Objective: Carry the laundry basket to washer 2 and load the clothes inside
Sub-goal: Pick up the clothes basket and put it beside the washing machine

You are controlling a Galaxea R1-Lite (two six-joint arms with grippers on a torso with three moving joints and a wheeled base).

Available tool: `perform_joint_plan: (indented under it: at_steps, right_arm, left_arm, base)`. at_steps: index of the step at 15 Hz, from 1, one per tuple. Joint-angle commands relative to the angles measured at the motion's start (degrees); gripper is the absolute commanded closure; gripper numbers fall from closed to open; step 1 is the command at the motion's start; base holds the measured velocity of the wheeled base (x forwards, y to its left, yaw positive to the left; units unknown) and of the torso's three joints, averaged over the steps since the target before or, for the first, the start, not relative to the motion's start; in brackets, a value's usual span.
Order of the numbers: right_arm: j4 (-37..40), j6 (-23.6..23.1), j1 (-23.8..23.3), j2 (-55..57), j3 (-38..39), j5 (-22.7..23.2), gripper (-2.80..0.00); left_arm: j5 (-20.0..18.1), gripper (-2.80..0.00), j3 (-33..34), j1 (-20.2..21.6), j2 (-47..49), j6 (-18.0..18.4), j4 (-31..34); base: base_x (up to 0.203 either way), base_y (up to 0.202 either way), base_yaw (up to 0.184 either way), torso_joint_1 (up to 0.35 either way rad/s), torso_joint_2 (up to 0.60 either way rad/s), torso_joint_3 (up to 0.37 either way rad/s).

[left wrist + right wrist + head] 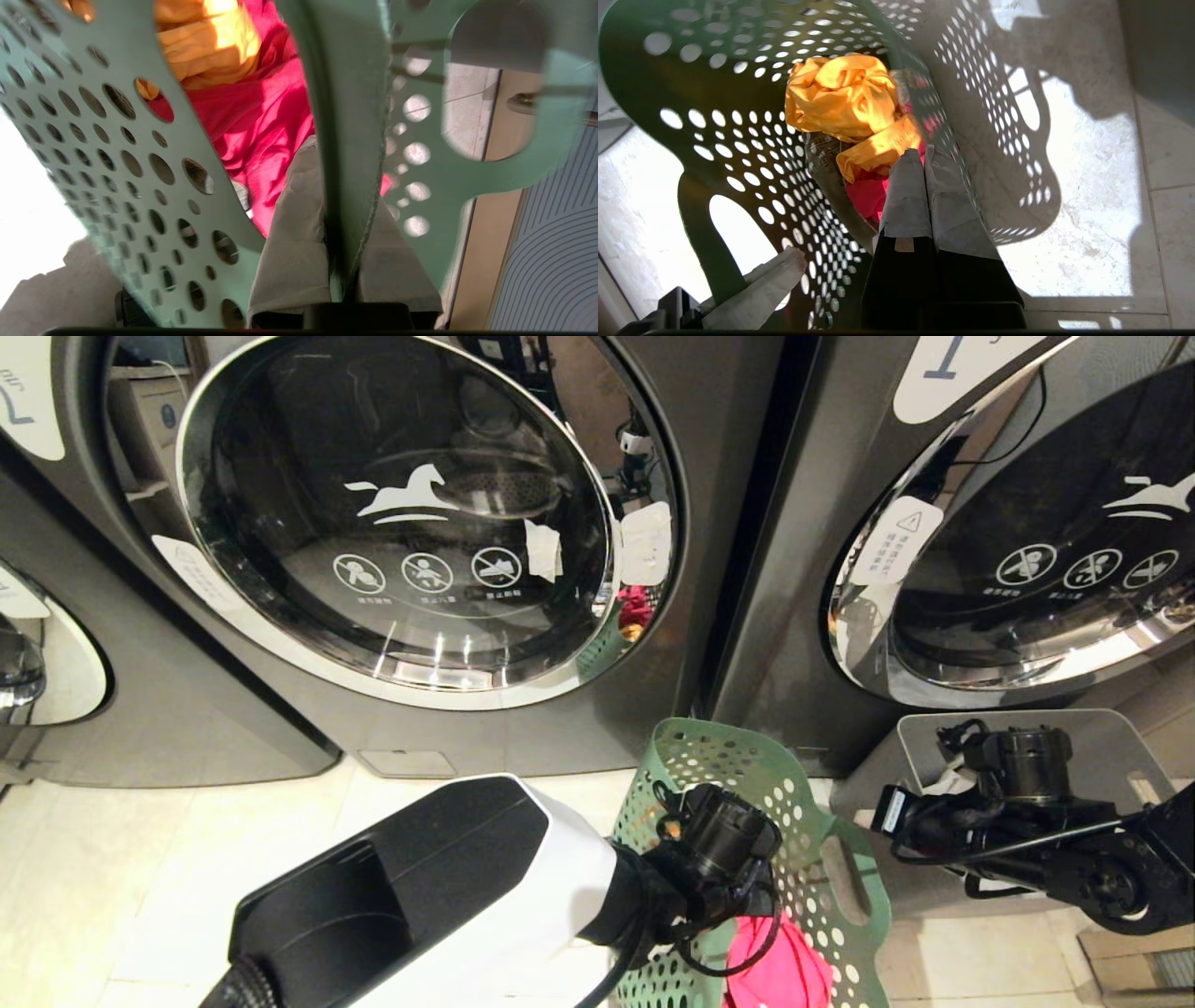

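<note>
Laundry basket on floor before washer 2, grey bin beside. Left end effector clamps basket rim; right end effector pinched closed, empty, above clothes.

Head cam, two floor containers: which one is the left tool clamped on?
The green round-holed plastic laundry basket: the left tool is shut on its wall. The grey solid-walled plastic bin to its right isn't in that tool.

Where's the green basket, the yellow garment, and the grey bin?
laundry basket (845, 845), head view, on its perforated wall near a slot handle.
yellow garment (840, 95), right wrist view, on its bunched folds.
grey bin (1111, 747), head view, on its inner wall.
</note>
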Motion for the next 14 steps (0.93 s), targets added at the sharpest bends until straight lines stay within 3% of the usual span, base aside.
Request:
perform_joint_plan:
  at_steps: [1,6,14]
  right_arm:
    - [-0.21,0.11,0.04,-0.16,0.63,0.06,0.00]
    - [-4.96,0.00,0.13,-0.53,3.00,0.06,0.00]
    - [-5.04,-0.19,0.13,-2.14,4.91,0.06,0.00]
  left_arm:
    - [0.20,0.00,0.33,0.09,0.29,-0.17,-0.04]
    - [2.60,0.00,1.14,0.10,-0.94,-0.13,-0.04]
    - [5.46,0.00,4.99,-0.54,-2.43,-0.09,-0.21]
  base:
    - [0.000,0.000,0.000,0.005,0.01,-0.141]
    - [0.000,0.000,0.000,0.001,0.00,-0.025]
    - [0.000,0.000,0.000,0.000,0.00,0.000]
